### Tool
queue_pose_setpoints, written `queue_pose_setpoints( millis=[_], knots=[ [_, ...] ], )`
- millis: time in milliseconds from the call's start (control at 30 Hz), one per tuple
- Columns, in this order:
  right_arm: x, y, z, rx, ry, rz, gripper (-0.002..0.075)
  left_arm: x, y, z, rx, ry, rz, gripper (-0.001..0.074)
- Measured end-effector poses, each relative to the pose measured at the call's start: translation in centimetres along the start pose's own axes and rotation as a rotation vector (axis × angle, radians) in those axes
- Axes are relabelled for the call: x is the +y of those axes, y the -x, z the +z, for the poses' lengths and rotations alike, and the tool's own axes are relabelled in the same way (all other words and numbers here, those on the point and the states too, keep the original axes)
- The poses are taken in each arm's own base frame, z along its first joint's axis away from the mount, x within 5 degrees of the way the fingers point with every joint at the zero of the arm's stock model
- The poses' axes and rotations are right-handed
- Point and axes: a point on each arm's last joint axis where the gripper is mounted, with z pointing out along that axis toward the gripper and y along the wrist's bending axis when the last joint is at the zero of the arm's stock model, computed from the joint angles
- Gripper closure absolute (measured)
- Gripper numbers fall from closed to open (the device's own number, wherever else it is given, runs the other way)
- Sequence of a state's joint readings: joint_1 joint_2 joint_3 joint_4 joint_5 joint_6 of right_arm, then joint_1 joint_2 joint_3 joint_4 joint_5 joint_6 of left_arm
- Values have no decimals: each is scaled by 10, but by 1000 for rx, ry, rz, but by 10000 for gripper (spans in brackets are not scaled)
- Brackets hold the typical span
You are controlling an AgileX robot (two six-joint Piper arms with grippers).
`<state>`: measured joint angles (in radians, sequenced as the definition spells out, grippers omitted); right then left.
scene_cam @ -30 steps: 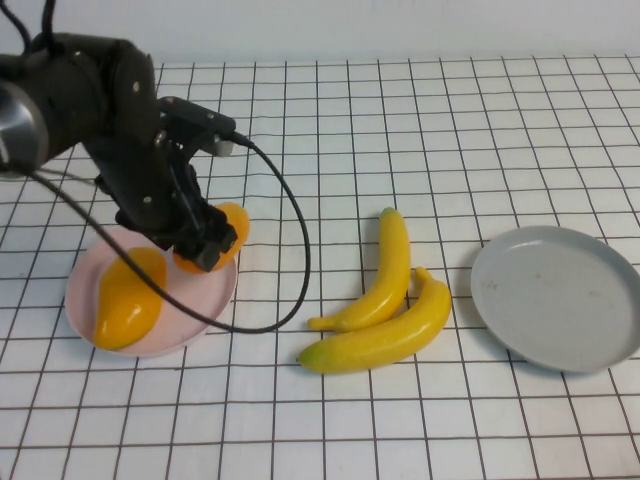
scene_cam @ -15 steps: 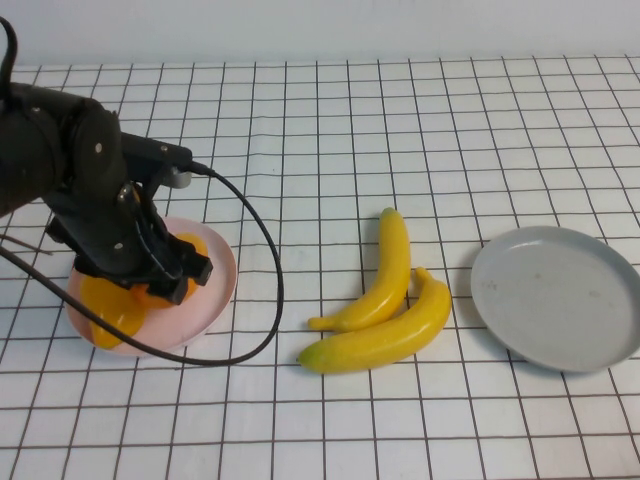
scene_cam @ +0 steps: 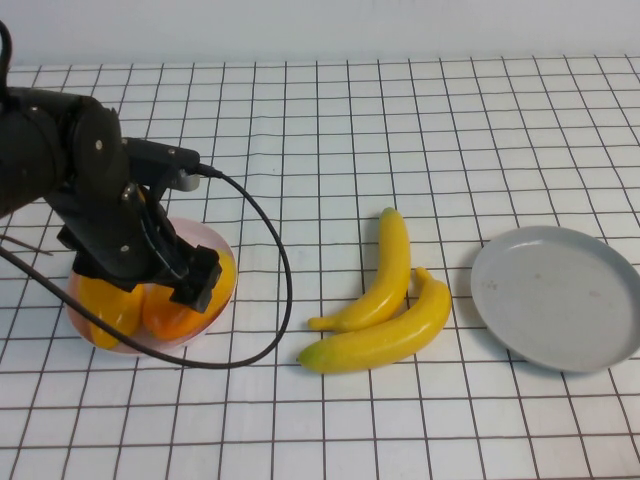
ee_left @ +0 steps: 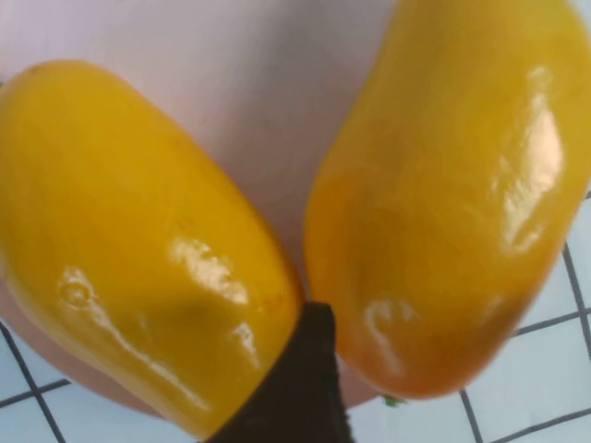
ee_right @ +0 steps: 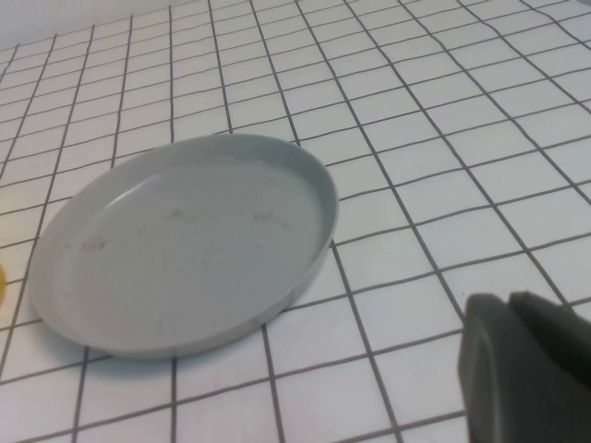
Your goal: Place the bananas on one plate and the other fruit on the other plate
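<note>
Two orange-yellow mangoes lie side by side on the pink plate (scene_cam: pixel 212 240) at the left. My left gripper (scene_cam: pixel 195 285) is low over the plate, open wide at the right mango (scene_cam: pixel 170 315), which lies inside the plate's near rim. The other mango (scene_cam: pixel 105 305) lies beside it. In the left wrist view one dark finger (ee_left: pixel 309 388) sits between the two mangoes. Two bananas (scene_cam: pixel 390 270) (scene_cam: pixel 400 335) lie touching at the table's centre. The grey-blue plate (scene_cam: pixel 555 295) is empty at the right. My right gripper (ee_right: pixel 511 300) is shut beside that plate (ee_right: pixel 185 249).
The left arm's black cable (scene_cam: pixel 275 300) loops over the gridded table between the pink plate and the bananas. The right arm does not show in the high view.
My left gripper has carried the mango from the plate's right edge down onto the pink plate beside the other mango. The bananas and the grey-blue plate have not moved.
</note>
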<state>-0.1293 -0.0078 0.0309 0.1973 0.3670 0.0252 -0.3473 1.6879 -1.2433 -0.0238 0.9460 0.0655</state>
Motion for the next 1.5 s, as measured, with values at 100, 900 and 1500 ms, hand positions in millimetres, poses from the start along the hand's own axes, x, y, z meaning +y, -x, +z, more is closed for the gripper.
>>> queue_pose_setpoints(
  millis=[100, 900, 1500],
  knots=[
    [0, 0, 0, 0, 0, 0, 742, -1, 0, -6, -19, -9, -7, 67],
    [0, 0, 0, 0, 0, 0, 742, -9, -127, -135, -740, 108, 4, 736],
    [0, 0, 0, 0, 0, 0, 742, 1, -256, -149, -1147, 176, -120, 738]
  ],
)
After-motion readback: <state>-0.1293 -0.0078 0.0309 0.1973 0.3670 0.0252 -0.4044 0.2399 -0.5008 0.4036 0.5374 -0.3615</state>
